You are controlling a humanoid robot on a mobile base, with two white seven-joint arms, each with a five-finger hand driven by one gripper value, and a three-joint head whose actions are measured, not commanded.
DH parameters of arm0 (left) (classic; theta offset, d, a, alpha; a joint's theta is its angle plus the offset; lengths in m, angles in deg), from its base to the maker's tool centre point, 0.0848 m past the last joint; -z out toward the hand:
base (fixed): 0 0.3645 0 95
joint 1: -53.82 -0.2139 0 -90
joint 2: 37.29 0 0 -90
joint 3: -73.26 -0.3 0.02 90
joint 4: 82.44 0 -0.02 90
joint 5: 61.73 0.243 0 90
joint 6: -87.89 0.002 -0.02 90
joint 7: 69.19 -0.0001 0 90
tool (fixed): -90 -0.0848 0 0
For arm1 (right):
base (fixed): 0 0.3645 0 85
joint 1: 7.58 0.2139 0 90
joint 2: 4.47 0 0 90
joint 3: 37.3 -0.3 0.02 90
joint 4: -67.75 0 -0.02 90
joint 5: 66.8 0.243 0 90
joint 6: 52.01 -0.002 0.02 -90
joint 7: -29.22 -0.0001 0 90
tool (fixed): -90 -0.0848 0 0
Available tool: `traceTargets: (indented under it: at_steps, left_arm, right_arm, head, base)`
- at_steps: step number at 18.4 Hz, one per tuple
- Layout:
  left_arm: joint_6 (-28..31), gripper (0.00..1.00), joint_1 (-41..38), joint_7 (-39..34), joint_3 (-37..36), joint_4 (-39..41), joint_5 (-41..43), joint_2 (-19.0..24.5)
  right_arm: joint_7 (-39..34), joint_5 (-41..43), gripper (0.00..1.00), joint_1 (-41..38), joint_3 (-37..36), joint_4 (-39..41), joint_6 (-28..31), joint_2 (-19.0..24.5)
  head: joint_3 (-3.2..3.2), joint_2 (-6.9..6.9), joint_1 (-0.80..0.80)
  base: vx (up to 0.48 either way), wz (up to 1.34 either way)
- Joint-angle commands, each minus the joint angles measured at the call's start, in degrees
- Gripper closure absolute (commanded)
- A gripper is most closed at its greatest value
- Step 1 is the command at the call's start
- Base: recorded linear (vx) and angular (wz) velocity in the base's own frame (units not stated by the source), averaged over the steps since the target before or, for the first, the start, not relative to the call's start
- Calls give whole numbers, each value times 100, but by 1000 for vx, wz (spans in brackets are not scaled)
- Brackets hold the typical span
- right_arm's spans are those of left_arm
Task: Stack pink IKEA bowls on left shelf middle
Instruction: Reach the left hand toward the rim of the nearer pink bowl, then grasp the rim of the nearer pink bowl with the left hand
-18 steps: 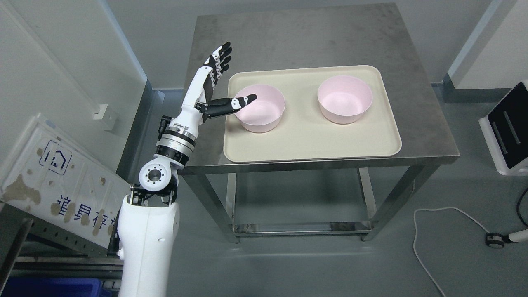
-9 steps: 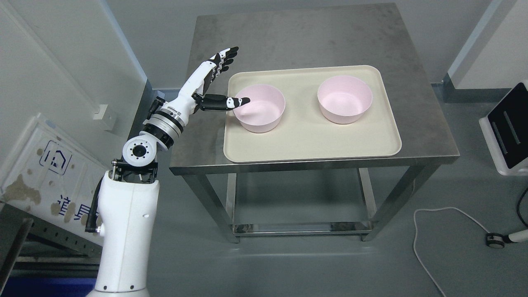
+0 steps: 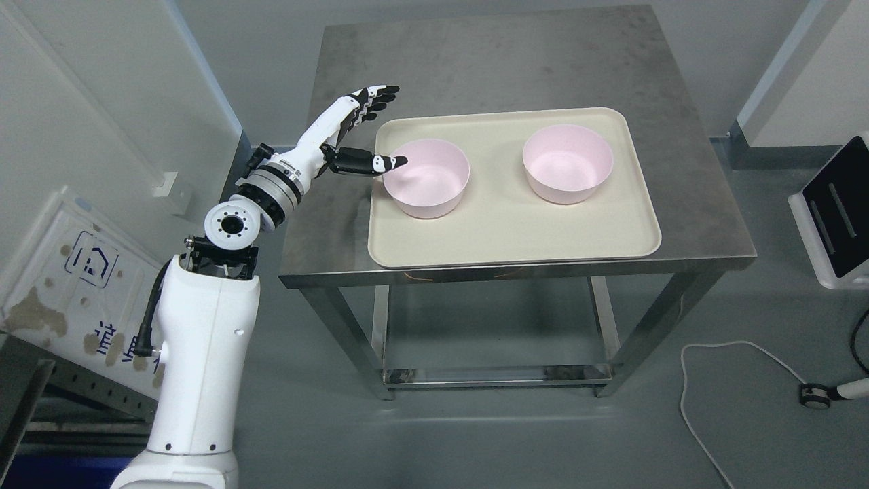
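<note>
**Left hand beside the nearer pink bowl**

Steel counter (image 3: pixel 516 61) carrying a cream tray (image 3: pixel 509 231). On the tray, two pink bowls, upright and well apart: left bowl (image 3: pixel 434 190) near the tray's left edge, right bowl (image 3: pixel 567 163) toward the far right corner. Left hand (image 3: pixel 349 136) reaching in from the lower left, fingers (image 3: pixel 380 95) spread and holding nothing, thumb (image 3: pixel 380 163) pointing at the left bowl's rim, just beside or touching it; contact unclear.
</note>
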Motion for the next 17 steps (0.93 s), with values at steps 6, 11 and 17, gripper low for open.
traceTargets:
  at_steps: [6,11,17]
  left_arm:
    - [-5,35,211,109,-627,-570,81,-39]
    - [-40,42,211,118,-785,-570,273,4]
    - [-155,49,360,153,-768,-737,1029,22]
  right_arm:
    - [3,-44,0,0,-62,0,1,-100]
    - [3,-44,0,0,-62,0,1,-100]
    - [3,-44,0,0,-62,0,1,-100]
  head:
    - [0,0,0]
    - [0,0,0]
    - [0,0,0]
  base:
    - [0,0]
    - [0,0]
    - [0,0]
